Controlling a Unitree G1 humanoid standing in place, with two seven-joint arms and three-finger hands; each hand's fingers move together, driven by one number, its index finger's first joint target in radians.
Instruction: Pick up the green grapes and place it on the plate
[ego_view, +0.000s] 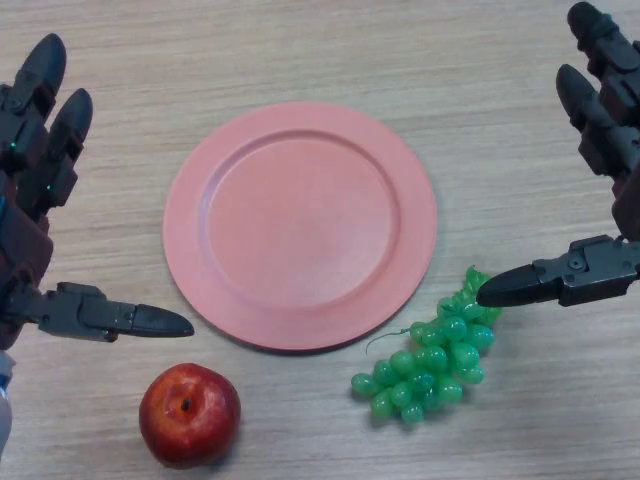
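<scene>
Right hand (606, 150) entered from the view's right edge, black, fingers straight and pointing up toward the far side of the bench, thumb stretched out sideways toward the centre. Fingers and thumb were spread well apart, holding nothing. Thumb tip sat over the upper right edge of the green grapes (432, 352); can't tell if it actually touched.

Left hand (40, 210) mirrored it at the view's left edge: fingers straight, pointing away, thumb out sideways toward the centre, spread wide apart w/ nothing in it. Its thumb tip hovered above a red apple (190, 415), apart from it.

Green grapes lay on the bench near the front right, a small bunch w/ a thin stem curling to its left. They were just beside the lower right rim of the plate (300, 225), not on it.

Plate was pink, round, flat on the bench between the two hands, centre of view. Apple stood front left, below the plate's lower left rim, near but not touching. Bench (320, 50) was light wood-grain.
</scene>
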